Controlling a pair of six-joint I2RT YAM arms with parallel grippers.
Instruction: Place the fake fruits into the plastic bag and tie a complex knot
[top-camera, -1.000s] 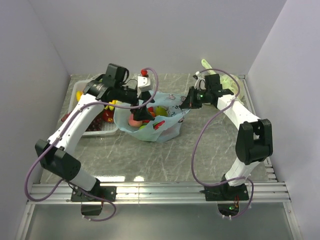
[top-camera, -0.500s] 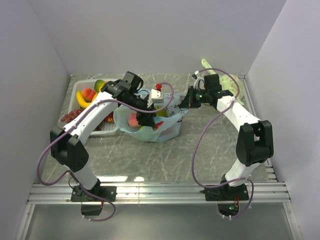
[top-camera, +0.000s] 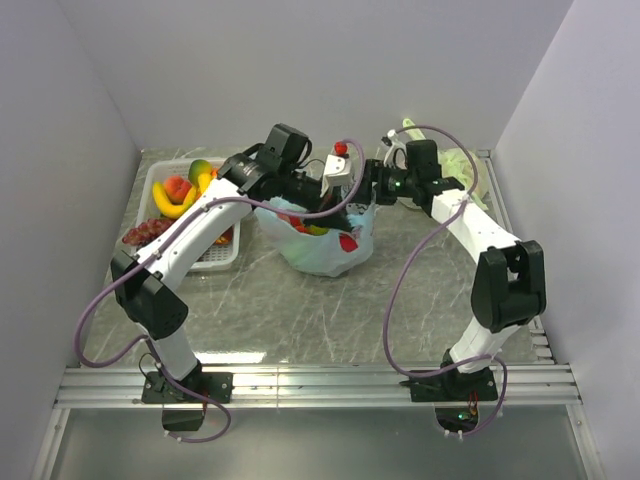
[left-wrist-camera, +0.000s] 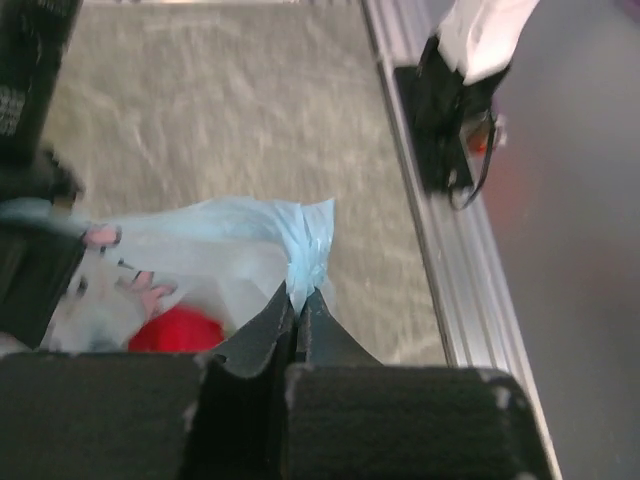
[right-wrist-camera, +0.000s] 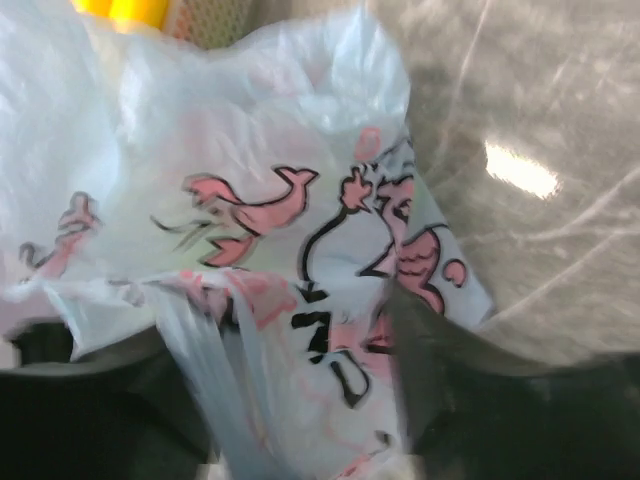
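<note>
On the grey marbled table (top-camera: 300, 310) between plain white walls (top-camera: 300, 70), the plastic bag (top-camera: 325, 252) holding fake fruits (top-camera: 347, 241) sits centre-back, 1 ear pinched in the closed left pincer (left-wrist-camera: 297, 300), the right pincer (top-camera: 373, 188) releasing its opposite rim.

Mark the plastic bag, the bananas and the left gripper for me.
plastic bag (top-camera: 322, 255), top view, its bulging lower side.
bananas (top-camera: 168, 204), top view, middle of the yellow curve.
left gripper (left-wrist-camera: 297, 303), left wrist view, where the shut fingertips pinch the bag's ear.
</note>
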